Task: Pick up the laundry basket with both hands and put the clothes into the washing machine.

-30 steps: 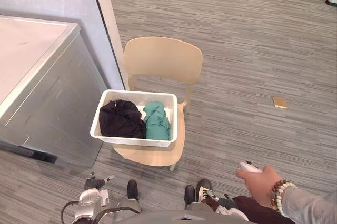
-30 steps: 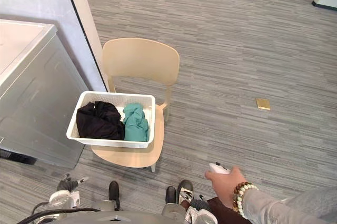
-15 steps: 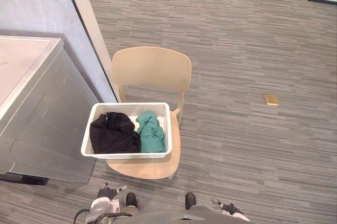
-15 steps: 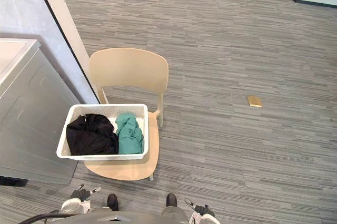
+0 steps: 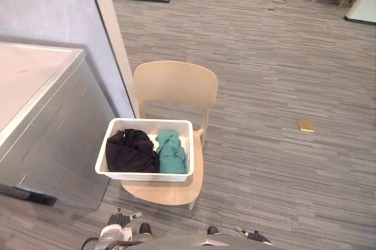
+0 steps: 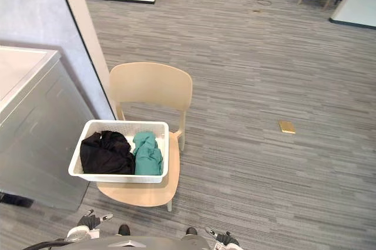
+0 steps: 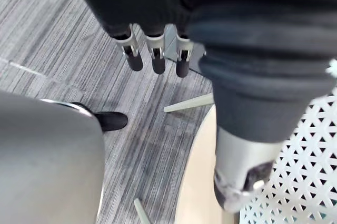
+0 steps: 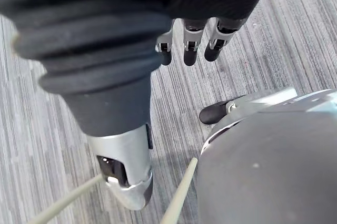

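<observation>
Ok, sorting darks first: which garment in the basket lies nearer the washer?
The black one, on the washer's side; the teal one lies beside it, farther off.

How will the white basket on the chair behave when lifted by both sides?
Probably stiff: the white basket looks like perforated plastic. Likely light, holding only a black garment and a teal garment. It may tip toward the bulkier black side.

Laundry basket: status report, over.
Left hand open, right hand open, both empty. Laundry basket on chair, clothes inside, untouched. Nothing seen blocking it.
</observation>
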`<state>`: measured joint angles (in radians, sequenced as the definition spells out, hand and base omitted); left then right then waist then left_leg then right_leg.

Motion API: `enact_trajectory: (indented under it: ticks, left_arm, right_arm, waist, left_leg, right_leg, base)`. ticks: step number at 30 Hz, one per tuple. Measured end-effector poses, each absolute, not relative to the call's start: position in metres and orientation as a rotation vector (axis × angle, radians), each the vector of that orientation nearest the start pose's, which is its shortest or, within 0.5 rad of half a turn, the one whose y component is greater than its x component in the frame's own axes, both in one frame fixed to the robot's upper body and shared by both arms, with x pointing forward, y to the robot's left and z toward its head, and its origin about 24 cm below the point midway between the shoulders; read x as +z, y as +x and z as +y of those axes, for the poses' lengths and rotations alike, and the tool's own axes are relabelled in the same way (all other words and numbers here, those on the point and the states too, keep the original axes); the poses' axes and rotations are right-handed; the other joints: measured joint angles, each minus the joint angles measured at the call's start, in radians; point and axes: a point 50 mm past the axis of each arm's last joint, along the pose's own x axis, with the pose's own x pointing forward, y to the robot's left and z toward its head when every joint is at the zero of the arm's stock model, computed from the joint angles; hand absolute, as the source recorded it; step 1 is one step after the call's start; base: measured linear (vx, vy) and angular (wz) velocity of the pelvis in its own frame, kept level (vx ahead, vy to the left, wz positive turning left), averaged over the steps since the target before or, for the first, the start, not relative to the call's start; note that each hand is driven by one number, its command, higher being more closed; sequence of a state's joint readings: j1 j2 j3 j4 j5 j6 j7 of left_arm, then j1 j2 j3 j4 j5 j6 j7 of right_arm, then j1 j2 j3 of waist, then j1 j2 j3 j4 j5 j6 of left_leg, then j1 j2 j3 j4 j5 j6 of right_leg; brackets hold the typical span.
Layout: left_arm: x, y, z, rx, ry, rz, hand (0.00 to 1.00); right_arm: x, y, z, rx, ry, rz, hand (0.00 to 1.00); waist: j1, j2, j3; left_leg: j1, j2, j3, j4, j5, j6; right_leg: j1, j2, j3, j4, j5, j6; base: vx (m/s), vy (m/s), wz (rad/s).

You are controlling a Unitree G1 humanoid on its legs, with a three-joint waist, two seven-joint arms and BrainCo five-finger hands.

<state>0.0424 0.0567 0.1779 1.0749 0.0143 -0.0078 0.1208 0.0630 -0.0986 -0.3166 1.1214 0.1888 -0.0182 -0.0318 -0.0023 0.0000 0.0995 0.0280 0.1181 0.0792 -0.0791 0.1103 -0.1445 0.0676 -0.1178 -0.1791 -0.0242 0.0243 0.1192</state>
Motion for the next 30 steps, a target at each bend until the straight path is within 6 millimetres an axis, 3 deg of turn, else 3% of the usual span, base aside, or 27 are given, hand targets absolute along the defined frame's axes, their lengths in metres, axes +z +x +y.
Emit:
enact_trajectory:
  ticks: [2, 3, 4, 5, 6, 7, 8, 9, 10, 11, 12, 13, 14, 15, 16, 17, 18, 19, 20, 22, 23, 24, 26, 27, 28, 29, 30]
  left_arm:
    - [-0.159, 0.107, 0.198, 0.312, 0.023, 1.083, 0.0]
    - [-0.157, 0.112, 0.192, 0.314, 0.002, 1.063, 0.0]
    - [-0.152, 0.123, 0.192, 0.312, 0.001, 1.013, 0.0]
    - [-0.149, 0.13, 0.196, 0.313, 0.012, 0.986, 0.0]
    - [-0.147, 0.138, 0.196, 0.325, 0.0, 0.972, 0.0]
    - [-0.148, 0.132, 0.201, 0.349, -0.008, 0.976, 0.0]
    - [-0.148, 0.131, 0.203, 0.351, -0.004, 0.977, 0.0]
    - [-0.151, 0.123, 0.201, 0.351, -0.004, 1.0, 0.0]
    - [-0.155, 0.114, 0.196, 0.338, -0.009, 1.036, 0.0]
    - [-0.157, 0.11, 0.193, 0.332, -0.015, 1.054, 0.0]
    - [-0.161, 0.105, 0.187, 0.322, -0.029, 1.082, 0.0]
    - [-0.162, 0.104, 0.183, 0.314, -0.035, 1.09, 0.0]
    - [-0.162, 0.104, 0.176, 0.28, -0.025, 1.094, 0.0]
    - [-0.162, 0.106, 0.175, 0.249, 0.007, 1.089, 0.0]
    - [-0.161, 0.105, 0.182, 0.237, 0.041, 1.094, 0.0]
    - [-0.16, 0.107, 0.191, 0.236, 0.071, 1.085, 0.0]
    - [-0.159, 0.11, 0.195, 0.213, 0.113, 1.081, 0.0]
    - [-0.159, 0.105, 0.201, 0.19, 0.165, 1.094, 0.0]
    - [-0.16, 0.103, 0.202, 0.178, 0.183, 1.101, 0.0]
    - [-0.16, 0.106, 0.195, 0.108, 0.229, 1.088, 0.0]
    - [-0.16, 0.107, 0.19, 0.091, 0.228, 1.085, 0.0]
    - [-0.161, 0.109, 0.183, 0.096, 0.198, 1.081, 0.0]
    - [-0.161, 0.108, 0.185, 0.146, 0.156, 1.081, 0.0]
    - [-0.161, 0.105, 0.187, 0.18, 0.132, 1.086, 0.0]
    - [-0.161, 0.105, 0.192, 0.209, 0.123, 1.093, 0.0]
    - [-0.161, 0.106, 0.194, 0.22, 0.12, 1.094, 0.0]
    - [-0.159, 0.112, 0.2, 0.233, 0.129, 1.087, 0.0]
  right_arm:
    - [-0.162, 0.084, -0.226, -0.492, 0.228, 1.1, 0.0]
    - [-0.16, 0.093, -0.228, -0.47, 0.205, 1.086, 0.0]
    - [-0.157, 0.102, -0.228, -0.453, 0.194, 1.064, 0.0]
    - [-0.158, 0.1, -0.224, -0.449, 0.2, 1.071, 0.0]
    - [-0.157, 0.107, -0.221, -0.45, 0.212, 1.049, 0.0]
    - [-0.156, 0.11, -0.218, -0.448, 0.218, 1.029, 0.0]
    - [-0.157, 0.107, -0.219, -0.452, 0.218, 1.038, 0.0]
    - [-0.159, 0.099, -0.221, -0.462, 0.213, 1.058, 0.0]
    - [-0.16, 0.091, -0.225, -0.477, 0.21, 1.066, 0.0]
    - [-0.159, 0.089, -0.228, -0.487, 0.207, 1.067, 0.0]
    - [-0.159, 0.085, -0.233, -0.5, 0.199, 1.072, 0.0]
    - [-0.159, 0.084, -0.236, -0.511, 0.199, 1.074, 0.0]
    - [-0.158, 0.082, -0.241, -0.535, 0.202, 1.074, 0.0]
    - [-0.157, 0.082, -0.246, -0.556, 0.213, 1.066, 0.0]
    - [-0.159, 0.08, -0.242, -0.565, 0.236, 1.078, 0.0]
    - [-0.16, 0.076, -0.239, -0.572, 0.251, 1.095, 0.0]
    - [-0.161, 0.071, -0.24, -0.585, 0.257, 1.102, 0.0]
    - [-0.162, 0.067, -0.238, -0.58, 0.256, 1.111, 0.0]
    - [-0.162, 0.067, -0.235, -0.569, 0.256, 1.107, 0.0]
    - [-0.164, 0.059, -0.227, -0.583, 0.295, 1.114, 0.0]
    - [-0.166, 0.048, -0.226, -0.604, 0.311, 1.139, 0.0]
    - [-0.167, 0.035, -0.227, -0.678, 0.387, 1.132, 0.0]
    - [-0.167, 0.029, -0.23, -0.679, 0.379, 1.142, 0.0]
    - [-0.167, 0.028, -0.229, -0.676, 0.377, 1.139, 0.0]
    - [-0.166, 0.033, -0.227, -0.661, 0.372, 1.127, 0.0]
    - [-0.167, 0.037, -0.222, -0.64, 0.374, 1.124, 0.0]
    - [-0.169, 0.036, -0.208, -0.611, 0.394, 1.139, 0.0]
  waist:
    - [0.002, 0.005, 0.003]
    - [0.0, 0.016, 0.004]
    - [-0.006, 0.031, 0.014]
    - [-0.023, 0.011, 0.018]
    - [-0.001, -0.01, 0.04]
    - [0.006, -0.029, 0.066]
    - [0.009, -0.027, 0.069]
    - [0.007, -0.023, 0.066]
    - [-0.003, 0.0, 0.051]
    - [-0.011, 0.012, 0.044]
    - [-0.026, 0.033, 0.031]
    - [-0.031, 0.045, 0.023]
    - [-0.04, 0.069, 0.004]
    - [-0.049, 0.068, 0.007]
    - [-0.045, 0.049, 0.019]
    - [-0.035, 0.047, 0.028]
    - [-0.035, 0.051, 0.03]
    - [-0.044, 0.05, 0.029]
    - [-0.057, 0.043, 0.026]
    - [-0.093, 0.001, 0.022]
    - [-0.108, -0.014, 0.018]
    - [-0.112, 0.012, 0.026]
    - [-0.104, 0.032, 0.034]
    - [-0.101, 0.045, 0.039]
    - [-0.097, 0.032, 0.042]
    - [-0.094, 0.016, 0.038]
    - [-0.119, -0.046, 0.021]
  left_leg:
    - [-0.061, -0.003, -0.064, 0.0, 0.033, 0.005]
    - [-0.128, 0.0, -0.111, 0.009, 0.079, 0.016]
    - [-0.211, -0.004, -0.154, -0.001, 0.171, 0.02]
    - [-0.242, -0.013, -0.136, -0.004, 0.177, 0.023]
    - [-0.288, -0.003, 0.062, 0.206, 0.006, 0.115]
    - [-0.305, 0.05, 0.234, 0.493, -0.149, 0.174]
    - [-0.281, 0.087, 0.286, 0.589, -0.197, 0.17]
    - [-0.209, 0.157, 0.35, 0.716, -0.26, 0.157]
    - [-0.138, 0.223, 0.387, 0.775, -0.291, 0.149]
    - [-0.106, 0.255, 0.405, 0.774, -0.295, 0.146]
    - [-0.049, 0.305, 0.447, 0.729, -0.282, 0.127]
    - [-0.025, 0.319, 0.468, 0.657, -0.245, 0.099]
    - [-0.006, 0.288, 0.485, 0.496, -0.233, -0.088]
    - [-0.007, 0.245, 0.487, 0.432, -0.288, -0.083]
    - [-0.021, 0.21, 0.457, 0.407, -0.323, -0.071]
    - [-0.024, 0.19, 0.416, 0.41, -0.32, -0.065]
    - [-0.002, 0.184, 0.383, 0.398, -0.323, -0.058]
    - [0.022, 0.18, 0.348, 0.365, -0.317, -0.042]
    - [0.026, 0.163, 0.317, 0.344, -0.315, -0.03]
    - [-0.028, 0.034, 0.159, 0.316, -0.304, 0.03]
    - [-0.044, 0.003, 0.115, 0.322, -0.302, 0.036]
    - [-0.064, -0.03, 0.028, 0.333, -0.295, 0.048]
    - [-0.038, -0.023, -0.037, 0.33, -0.283, 0.057]
    - [-0.013, 0.001, -0.062, 0.311, -0.294, 0.057]
    - [-0.007, 0.017, -0.083, 0.292, -0.294, 0.05]
    - [-0.008, 0.018, -0.092, 0.266, -0.283, 0.035]
    - [-0.027, -0.01, -0.085, 0.293, -0.289, 0.019]
  right_leg:
    - [-0.022, 0.001, -0.072, 0.018, -0.006, -0.008]
    - [-0.068, 0.009, -0.118, 0.073, -0.036, -0.025]
    - [-0.133, 0.044, -0.134, 0.108, -0.071, -0.101]
    - [-0.137, 0.03, -0.152, 0.09, -0.056, -0.125]
    - [-0.136, -0.003, -0.221, 0.089, -0.03, -0.077]
    - [-0.114, -0.036, -0.269, 0.121, -0.029, -0.077]
    - [-0.097, -0.046, -0.296, 0.131, -0.029, -0.077]
    - [-0.068, -0.065, -0.355, 0.14, -0.03, -0.077]
    - [-0.048, -0.085, -0.409, 0.145, -0.029, -0.076]
    - [-0.042, -0.099, -0.43, 0.152, -0.025, -0.069]
    - [-0.046, -0.126, -0.47, 0.171, -0.009, -0.043]
    - [-0.053, -0.141, -0.492, 0.178, 0.001, -0.028]
    - [-0.08, -0.174, -0.532, 0.193, 0.021, -0.002]
    - [-0.078, -0.195, -0.555, 0.179, 0.048, -0.017]
    - [-0.059, -0.215, -0.554, 0.17, 0.084, -0.055]
    - [-0.042, -0.237, -0.548, 0.194, 0.119, -0.073]
    - [-0.037, -0.25, -0.521, 0.25, 0.133, -0.074]
    - [-0.04, -0.221, -0.387, 0.31, 0.04, -0.054]
    - [-0.057, -0.2, -0.287, 0.348, -0.027, -0.09]
    - [-0.094, -0.067, 0.145, 0.347, -0.249, -0.195]
    - [-0.057, -0.073, 0.197, 0.332, -0.29, -0.205]
    - [-0.034, -0.072, 0.228, 0.373, -0.279, -0.188]
    - [-0.08, -0.041, 0.227, 0.569, -0.233, -0.214]
    - [-0.126, -0.014, 0.221, 0.684, -0.249, -0.192]
    - [-0.149, 0.027, 0.218, 0.65, -0.311, -0.162]
    - [-0.16, 0.057, 0.218, 0.585, -0.331, -0.144]
    - [-0.161, 0.065, 0.224, 0.454, -0.334, -0.078]
  base:
    - [-0.12, -0.044, 1.12]
    - [-0.22, -0.069, 1.6]
    - [-0.23, -0.056, 1.88]
    - [-0.22, 0.007, 1.87]
    - [-0.16, 0.033, 1.52]
    - [-0.13, 0.042, 1.19]
    - [-0.17, 0.04, 1.07]
    - [-0.2, 0.108, 1.04]
    - [-0.2, 0.15, 1.09]
    - [-0.14, 0.339, 1.23]
    - [-0.07, 0.273, 1.08]
    - [-0.06, 0.396, 1.48]
    - [-0.07, 0.385, 1.45]
    - [-0.12, 0.599, 1.7]
    - [-0.12, 0.608, 1.4]
    - [-0.08, 0.536, 1.2]
    - [-0.05, 0.382, 1.02]
    - [-0.03, 0.2, 0.93]
    - [-0.07, 0.093, 1.27]
    - [-0.06, 0.013, 2.0]
    - [0.02, 0.006, 2.53]
    - [0.06, 0.03, 1.89]
    - [0.05, -0.012, 1.39]
    - [0.0, -0.11, 0.72]
    - [-0.04, -0.16, 0.35]
    - [-0.03, -0.2, 0.69]
    - [0.12, -0.191, 1.19]
